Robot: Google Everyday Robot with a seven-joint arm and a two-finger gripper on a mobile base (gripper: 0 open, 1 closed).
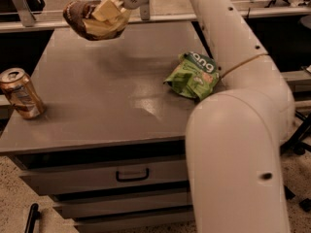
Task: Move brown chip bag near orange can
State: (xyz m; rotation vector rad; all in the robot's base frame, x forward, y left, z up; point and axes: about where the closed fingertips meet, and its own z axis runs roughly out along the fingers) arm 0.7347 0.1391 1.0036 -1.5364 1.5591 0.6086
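The brown chip bag [92, 21], dark brown with a cream-yellow part, hangs in the air above the far left part of the grey table [107, 91]. My gripper [109, 11] is shut on the bag at the top of the view. The orange can [20, 93] stands upright near the table's front left corner, well below and left of the bag.
A green bag with white letters [194, 74] lies on the table's right side, next to my arm [233, 130]. The table has drawers with a dark handle [132, 174] below. A metal rail [160, 17] runs behind the table.
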